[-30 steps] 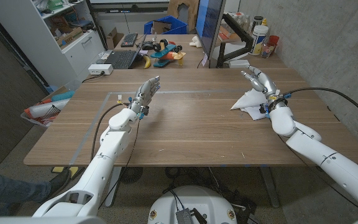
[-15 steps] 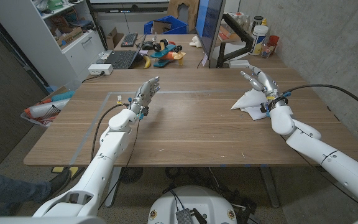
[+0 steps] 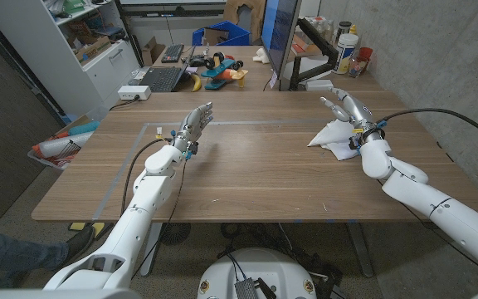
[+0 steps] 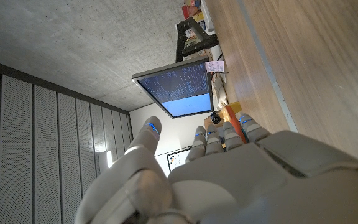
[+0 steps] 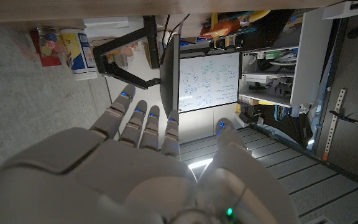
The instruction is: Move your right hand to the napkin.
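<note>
Fingers of the right hand (image 3: 346, 109) are spread and extended over the far edge of the napkin (image 3: 332, 138), nothing being held; whether the palm touches the cloth cannot be told. The same hand (image 5: 148, 162) is seen from its wrist with fingers apart, pointing toward a monitor (image 5: 168, 68). The right arm is stretched in from the near right corner. The left hand (image 3: 192, 129) is raised on its edge, fingers straight and apart, well apart from the napkin. One white crumpled napkin is counted, lying at the right side of the wooden counter (image 3: 247, 166). Behind the counter a laptop (image 3: 164, 79) and shelving (image 3: 90, 41) are seen.
</note>
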Robot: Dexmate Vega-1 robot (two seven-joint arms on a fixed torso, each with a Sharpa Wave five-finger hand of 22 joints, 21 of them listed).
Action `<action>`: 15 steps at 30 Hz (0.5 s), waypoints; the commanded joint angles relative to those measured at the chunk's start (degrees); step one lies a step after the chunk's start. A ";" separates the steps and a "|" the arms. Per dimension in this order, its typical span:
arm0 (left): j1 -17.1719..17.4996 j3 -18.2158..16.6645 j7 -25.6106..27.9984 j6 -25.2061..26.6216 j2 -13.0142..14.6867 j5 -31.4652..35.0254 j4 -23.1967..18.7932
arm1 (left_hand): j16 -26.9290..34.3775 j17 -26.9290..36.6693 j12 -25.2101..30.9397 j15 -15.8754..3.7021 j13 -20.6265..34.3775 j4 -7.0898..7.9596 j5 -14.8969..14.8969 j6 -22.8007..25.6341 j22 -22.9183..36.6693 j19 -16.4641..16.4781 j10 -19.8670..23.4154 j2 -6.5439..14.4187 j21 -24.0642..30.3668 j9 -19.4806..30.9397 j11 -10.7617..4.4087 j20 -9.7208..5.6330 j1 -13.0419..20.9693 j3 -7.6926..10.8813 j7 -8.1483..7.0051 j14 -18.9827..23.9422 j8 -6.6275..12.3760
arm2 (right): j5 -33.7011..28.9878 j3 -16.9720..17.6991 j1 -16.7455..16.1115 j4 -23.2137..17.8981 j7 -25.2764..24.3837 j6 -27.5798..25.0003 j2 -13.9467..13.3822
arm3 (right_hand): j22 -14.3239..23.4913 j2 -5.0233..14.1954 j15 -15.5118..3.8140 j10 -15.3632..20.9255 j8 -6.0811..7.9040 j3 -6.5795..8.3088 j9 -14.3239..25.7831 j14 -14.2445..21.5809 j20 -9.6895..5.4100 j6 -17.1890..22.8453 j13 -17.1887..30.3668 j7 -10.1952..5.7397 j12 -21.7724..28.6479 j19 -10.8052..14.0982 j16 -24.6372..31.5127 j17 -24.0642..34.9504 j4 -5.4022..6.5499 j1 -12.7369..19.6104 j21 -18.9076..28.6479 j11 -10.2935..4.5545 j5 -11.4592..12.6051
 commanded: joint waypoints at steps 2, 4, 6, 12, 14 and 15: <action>-0.20 -0.12 -0.04 -0.06 -0.14 0.08 0.41 | -0.11 0.11 -0.24 -0.21 0.10 0.03 0.40 -0.15 0.35 -0.66 -0.15 -0.07 -0.22 0.24 -0.09 -0.12 0.83 0.40 -0.07 -0.17 -0.14 | -3.42 -1.32 0.79 -1.44 1.10 -4.76 -1.52 | 0.09 0.45 -0.14 0.35 -0.15 -0.08 0.21 -0.30 0.09 0.26 0.31 -0.19 0.06 -0.31 -0.31 0.13 -0.14 -0.37 -0.23 -0.14 0.38; -0.15 -0.16 -0.03 -0.07 -0.10 0.09 0.33 | -0.15 0.11 -0.25 -0.29 0.10 0.03 0.41 -0.08 0.35 -0.73 -0.17 -0.06 -0.24 0.24 -0.12 -0.18 0.84 0.40 -0.15 -0.29 -0.11 | -3.78 -1.43 0.78 -1.72 1.31 -5.54 -1.80 | 0.09 0.45 -0.16 0.30 -0.13 -0.08 0.21 -0.40 0.08 0.32 0.32 -0.29 0.03 -0.35 -0.34 0.11 -0.14 -0.39 -0.25 -0.27 0.39; -0.09 -0.20 -0.03 -0.07 -0.04 0.09 0.27 | -0.17 0.11 -0.25 -0.35 0.10 0.03 0.43 -0.03 0.35 -0.79 -0.17 -0.06 -0.24 0.24 -0.18 -0.29 0.85 0.41 -0.27 -0.36 -0.10 | -4.41 -1.65 0.80 -2.08 1.53 -6.43 -2.16 | 0.09 0.45 -0.18 0.32 -0.12 -0.09 0.21 -0.45 0.08 0.34 0.33 -0.29 0.04 -0.39 -0.35 0.10 -0.13 -0.42 -0.26 -0.33 0.40; 0.20 -0.23 0.01 0.00 0.10 0.11 -0.08 | -0.19 0.11 -0.32 -0.31 0.10 0.04 0.46 -0.07 0.35 -0.93 -0.32 -0.06 -0.24 0.25 -0.23 -0.31 0.89 0.41 -0.30 -0.48 -0.13 | -6.20 -2.24 0.77 -2.95 1.84 -8.78 -2.97 | 0.10 0.48 -0.45 0.35 0.02 -0.08 0.22 -0.29 0.10 0.73 0.35 -0.54 0.03 -0.58 -0.25 0.06 -0.12 -0.49 -0.31 -0.57 0.44; 0.27 -0.22 -0.05 0.01 0.13 0.06 -0.20 | -0.18 0.11 -0.33 -0.29 0.10 0.04 0.47 -0.09 0.35 -1.01 -0.36 -0.07 -0.26 0.25 -0.26 -0.29 0.90 0.41 -0.30 -0.49 -0.14 | -6.68 -2.47 0.82 -3.10 2.05 -9.16 -3.28 | 0.10 0.50 -0.49 0.40 0.02 -0.07 0.22 -0.26 0.07 0.75 0.35 -0.57 0.05 -0.66 -0.23 0.04 -0.12 -0.51 -0.33 -0.45 0.46; 0.30 -0.20 -0.03 -0.01 0.17 0.10 -0.29 | -0.18 0.11 -0.32 -0.30 0.10 0.04 0.48 -0.07 0.35 -1.03 -0.34 -0.07 -0.26 0.25 -0.29 -0.33 0.91 0.41 -0.32 -0.50 -0.14 | -6.93 -2.54 0.79 -3.26 2.11 -9.52 -3.41 | 0.10 0.51 -0.56 0.39 0.03 -0.06 0.22 -0.30 0.09 0.79 0.36 -0.59 0.04 -0.68 -0.23 0.03 -0.11 -0.52 -0.34 -0.48 0.46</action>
